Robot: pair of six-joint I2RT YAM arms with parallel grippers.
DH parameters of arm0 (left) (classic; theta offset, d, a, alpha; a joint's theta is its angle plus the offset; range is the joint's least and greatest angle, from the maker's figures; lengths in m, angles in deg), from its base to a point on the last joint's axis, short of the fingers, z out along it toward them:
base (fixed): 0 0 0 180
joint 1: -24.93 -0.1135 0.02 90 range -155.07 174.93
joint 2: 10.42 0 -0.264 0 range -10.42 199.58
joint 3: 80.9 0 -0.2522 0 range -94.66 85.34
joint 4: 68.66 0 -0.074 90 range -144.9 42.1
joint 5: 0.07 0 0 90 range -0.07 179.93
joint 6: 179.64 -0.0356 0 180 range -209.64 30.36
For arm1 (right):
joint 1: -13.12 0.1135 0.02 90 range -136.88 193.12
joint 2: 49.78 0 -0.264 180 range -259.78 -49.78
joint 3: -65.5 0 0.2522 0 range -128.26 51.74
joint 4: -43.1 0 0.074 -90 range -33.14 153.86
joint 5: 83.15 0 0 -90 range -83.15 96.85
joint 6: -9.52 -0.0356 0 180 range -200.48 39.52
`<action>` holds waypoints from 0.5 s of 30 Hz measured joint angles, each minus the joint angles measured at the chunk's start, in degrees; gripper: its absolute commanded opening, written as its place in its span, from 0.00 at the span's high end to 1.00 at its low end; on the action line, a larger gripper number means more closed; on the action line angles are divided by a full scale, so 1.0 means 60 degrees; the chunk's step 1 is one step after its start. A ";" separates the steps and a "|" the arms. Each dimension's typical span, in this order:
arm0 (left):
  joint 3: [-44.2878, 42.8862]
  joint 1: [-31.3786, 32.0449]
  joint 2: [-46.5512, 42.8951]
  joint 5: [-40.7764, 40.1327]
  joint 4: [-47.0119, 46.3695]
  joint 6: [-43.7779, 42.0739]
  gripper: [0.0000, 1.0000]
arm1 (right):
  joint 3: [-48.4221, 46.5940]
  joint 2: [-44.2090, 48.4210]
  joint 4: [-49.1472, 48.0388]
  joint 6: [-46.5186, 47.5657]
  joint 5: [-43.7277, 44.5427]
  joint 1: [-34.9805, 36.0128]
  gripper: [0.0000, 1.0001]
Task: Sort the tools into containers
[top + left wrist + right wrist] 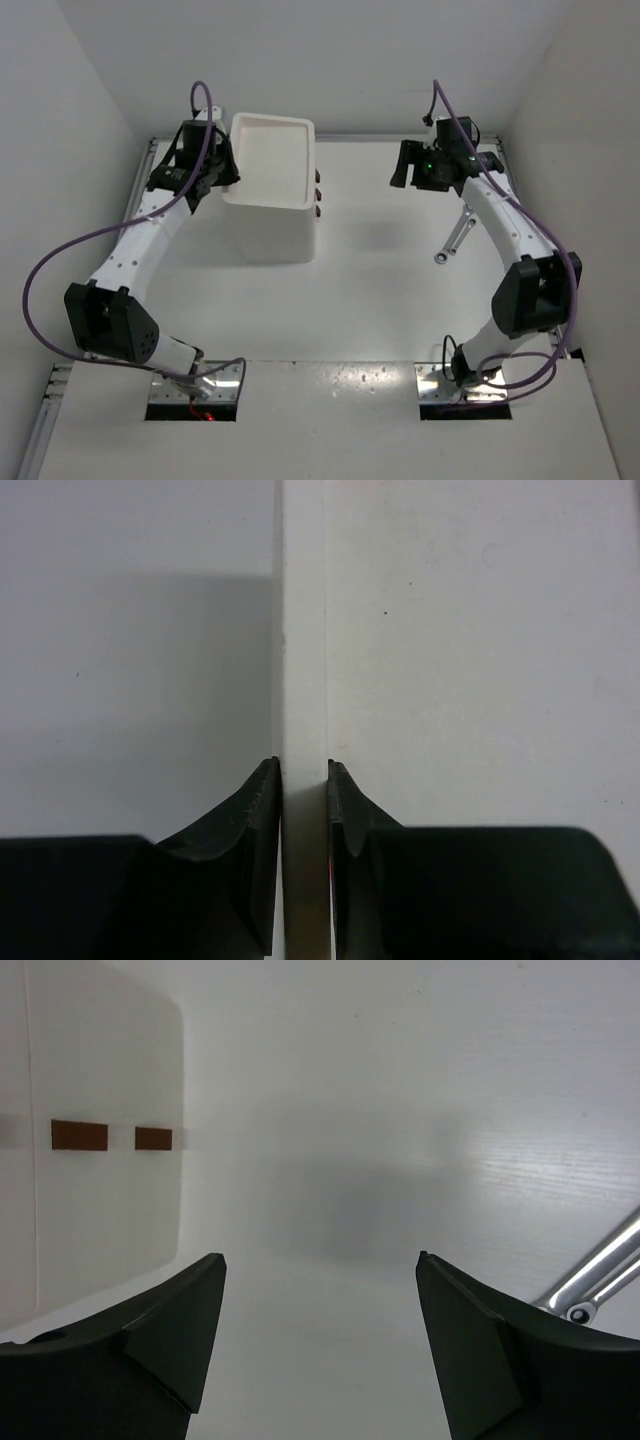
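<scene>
The white drawer unit [270,215] stands at the back left, its recessed tray top showing nothing inside and its dark brown knobs [318,195] facing right. My left gripper [225,178] is shut on the left rim of the unit; in the left wrist view both fingers [262,810] press the thin white wall [303,630] between them. Two slim silver wrenches [453,238] lie side by side on the table at the right. My right gripper [405,165] hovers open and empty, left of and beyond them. In the right wrist view the wrenches [595,1272] show at the lower right and the drawer front [90,1180] at the left.
White walls enclose the table on the left, back and right. The right arm's forearm [510,225] passes close beside the wrenches. A bare stretch of tabletop [380,270] lies between the drawer unit and the wrenches.
</scene>
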 measured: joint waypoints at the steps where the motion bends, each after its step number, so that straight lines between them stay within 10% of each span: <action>1: 0.0015 0.0135 -0.0018 -0.0069 0.0015 0.0062 0.97 | 0.0076 -0.0022 0.0044 -0.0091 -0.0113 -0.0153 0.21; 8: 0.0164 0.0481 -0.0047 0.0164 -0.0018 0.0586 0.37 | 0.0521 -0.0135 0.0171 -0.0423 -0.0867 -0.0984 0.19; 15: 0.0113 0.0605 0.0011 0.0437 0.0200 0.0765 0.32 | 0.0718 -0.0135 0.0226 -0.0408 -0.1392 -0.1548 0.16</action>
